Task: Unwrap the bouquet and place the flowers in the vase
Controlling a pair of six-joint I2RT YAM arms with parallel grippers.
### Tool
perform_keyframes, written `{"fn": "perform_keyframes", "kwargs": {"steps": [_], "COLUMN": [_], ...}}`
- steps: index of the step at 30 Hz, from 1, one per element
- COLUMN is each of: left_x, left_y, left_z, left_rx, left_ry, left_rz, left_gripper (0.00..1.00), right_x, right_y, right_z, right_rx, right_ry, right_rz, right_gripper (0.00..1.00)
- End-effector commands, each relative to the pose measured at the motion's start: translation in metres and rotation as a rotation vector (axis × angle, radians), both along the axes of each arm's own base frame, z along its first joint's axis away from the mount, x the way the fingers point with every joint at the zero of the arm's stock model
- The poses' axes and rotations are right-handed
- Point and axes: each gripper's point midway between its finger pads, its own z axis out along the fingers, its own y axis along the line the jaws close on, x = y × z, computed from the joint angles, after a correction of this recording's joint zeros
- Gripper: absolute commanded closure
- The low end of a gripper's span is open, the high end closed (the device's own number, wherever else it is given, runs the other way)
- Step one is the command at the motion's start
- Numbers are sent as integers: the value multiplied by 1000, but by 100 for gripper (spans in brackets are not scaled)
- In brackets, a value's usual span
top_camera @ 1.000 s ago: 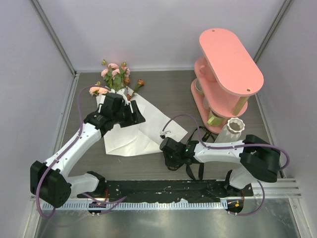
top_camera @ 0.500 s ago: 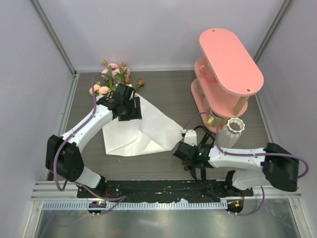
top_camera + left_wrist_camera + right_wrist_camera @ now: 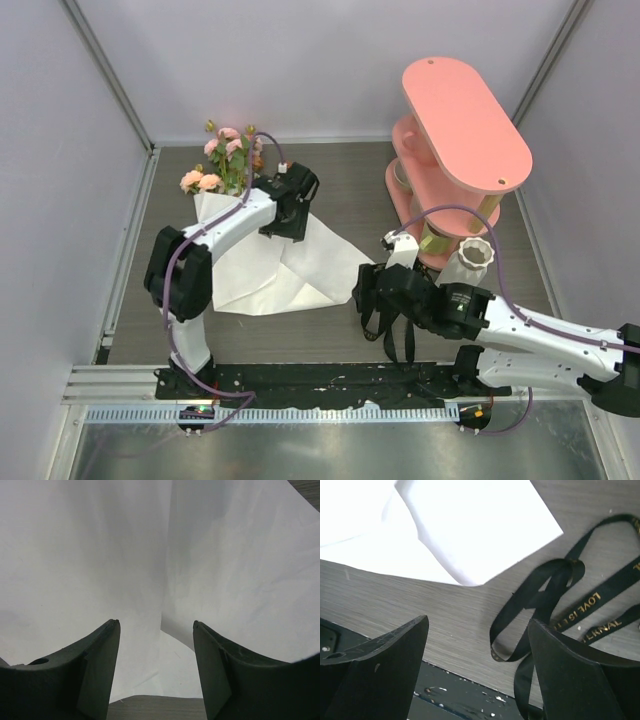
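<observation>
The bouquet lies undone. Its flowers [image 3: 228, 158], pink and peach roses with green leaves, rest at the back left on the top edge of the spread white paper [image 3: 268, 262]. My left gripper [image 3: 284, 212] hovers open over that paper [image 3: 150, 555], right of the flower heads, with nothing between its fingers. The black ribbon [image 3: 396, 322] lies loose on the table. My right gripper [image 3: 368, 290] stands open well above it, and in the right wrist view the ribbon [image 3: 555, 600] curls under the right finger, beside a paper corner [image 3: 470, 525]. The white ribbed vase [image 3: 476, 258] stands at the right.
A pink three-tier oval shelf [image 3: 462, 125] rises at the back right, directly behind the vase. The black base rail [image 3: 330, 378] runs along the near edge and shows as a black rail [image 3: 445, 695] under the right jaws. Grey walls close in the sides.
My right gripper opened and the ribbon now lies loose beneath it; that arm pulled back to the right. My left gripper turned and came down lower over the paper.
</observation>
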Motion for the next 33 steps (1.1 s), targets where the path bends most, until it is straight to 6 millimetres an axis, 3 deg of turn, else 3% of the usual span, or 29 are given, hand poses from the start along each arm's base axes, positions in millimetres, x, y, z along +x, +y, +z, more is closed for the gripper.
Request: {"fn": "perform_keyframes", "kwargs": {"steps": [1, 9, 15, 16, 19, 21, 22, 24, 25, 26, 27, 29, 30, 31, 32, 33], "left_x": [2, 4, 1, 2, 3, 6, 4, 2, -3, -6, -10, -19, -30, -31, -35, -43], "left_y": [14, 9, 12, 14, 20, 30, 35, 47, 55, 59, 70, 88, 101, 119, 129, 134], "left_z": [-7, -35, -50, -51, -39, -15, -7, 25, 33, 41, 63, 70, 83, 86, 92, 85], "left_rx": [213, 308, 344, 354, 371, 383, 389, 358, 352, 336, 278, 251, 211, 183, 149, 102], "left_ry": [6, 35, 56, 51, 2, -70, -92, -179, -198, -221, -274, -288, -313, -319, -332, -306], "left_rz": [-16, -10, 9, 14, 45, 95, 121, 195, 218, 241, 302, 360, 396, 468, 502, 518], "left_gripper": [37, 37, 50, 60, 84, 94, 100, 100, 100, 100, 100, 100, 100, 100, 100, 100], "right_x": [8, 1, -3, -3, -3, -1, -2, -8, -9, -7, -9, 0, 6, 11, 20, 24], "right_y": [4, 7, 5, 5, 3, 6, 10, 34, 44, 59, 69, 90, 96, 103, 113, 118], "right_z": [31, 18, 16, 16, 16, 16, 16, 21, 18, 27, 27, 27, 29, 14, 22, 23], "right_rx": [22, 41, 60, 61, 60, 64, 73, 161, 172, 237, 273, 338, 394, 402, 485, 539], "right_ry": [-87, -59, -63, -66, -74, -74, -66, -30, -7, -13, 20, 51, 100, 161, 174, 221], "right_rz": [31, 63, 91, 91, 87, 90, 100, 181, 208, 226, 268, 293, 320, 326, 325, 365], "right_gripper": [13, 14, 14, 14, 14, 13, 7, 6, 6, 6, 6, 6, 7, 7, 8, 9]}}
